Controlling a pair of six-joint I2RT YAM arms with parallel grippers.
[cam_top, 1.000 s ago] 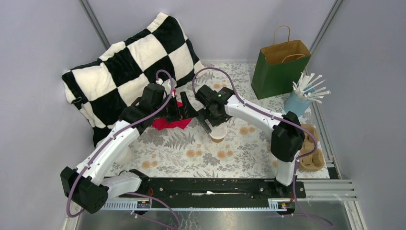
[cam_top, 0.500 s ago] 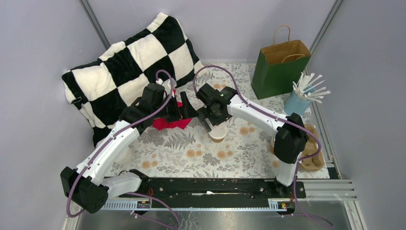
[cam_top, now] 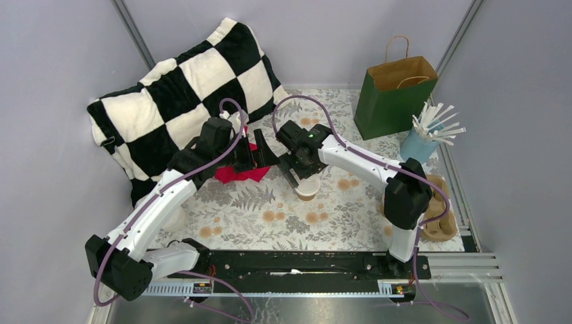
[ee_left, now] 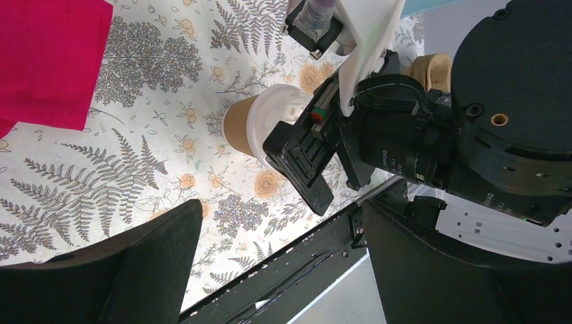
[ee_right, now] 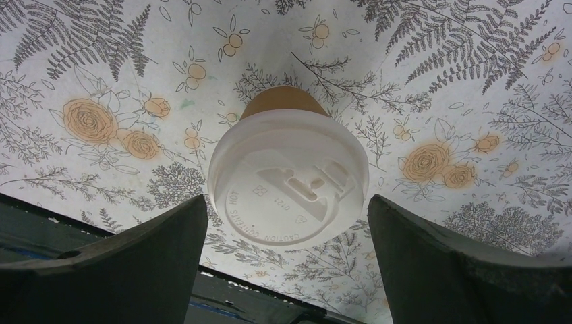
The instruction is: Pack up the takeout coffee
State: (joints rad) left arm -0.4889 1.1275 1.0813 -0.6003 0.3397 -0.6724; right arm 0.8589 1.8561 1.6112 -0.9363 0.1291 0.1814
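The takeout coffee (cam_top: 308,188), a small brown paper cup with a white lid, stands upright on the floral tablecloth mid-table. My right gripper (cam_top: 297,177) hovers just above it, open, with one finger on each side of the lid (ee_right: 288,185) and not touching it. In the right wrist view the gripper (ee_right: 287,206) frames the lid from above. My left gripper (cam_top: 267,156) is open and empty, left of the cup and beside the red cloth. The left wrist view shows the gripper (ee_left: 280,209) wide apart, with the cup (ee_left: 236,121) partly hidden behind the right gripper's fingers (ee_left: 303,169).
A red cloth (cam_top: 236,173) lies under the left wrist. A checkered pillow (cam_top: 182,88) fills the back left. A green paper bag (cam_top: 394,94) stands open at back right, next to a blue cup of white sticks (cam_top: 423,142). A cardboard cup carrier (cam_top: 438,219) sits at the right edge.
The right arm's elbow has barely moved; its gripper stays open over the cup. The left arm and the cup have not moved.
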